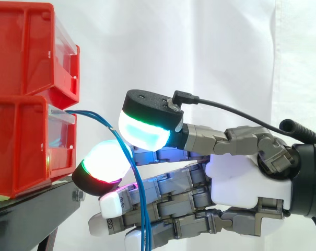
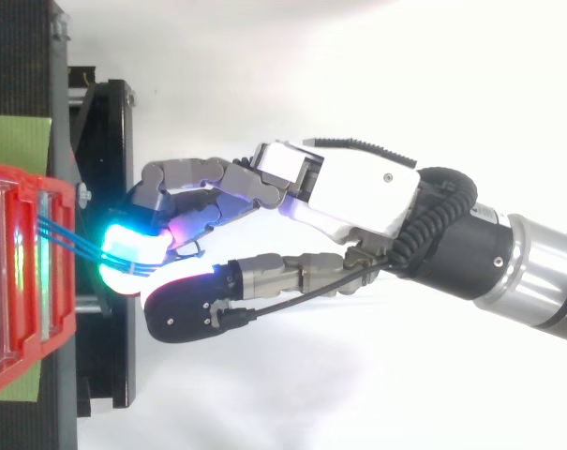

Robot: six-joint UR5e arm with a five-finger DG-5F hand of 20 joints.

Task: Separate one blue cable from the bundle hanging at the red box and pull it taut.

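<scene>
Two stacked red bins [image 1: 22, 146], and one hand [image 1: 241, 180] pinching about three blue cables [image 2: 72, 237] hanging from the lower bin.

Stand [image 1: 37, 209]: black, at the lower left of the side view, with a bolt [image 1: 78, 195] on its front edge.
Green sheet [image 2: 21, 141]: flat on the stand, showing past both ends of the bins from above.
Lower bin [image 1: 16, 146]: red, sitting on the sheet.
Upper bin [image 1: 27, 47]: red, stacked squarely on the lower bin.
</scene>
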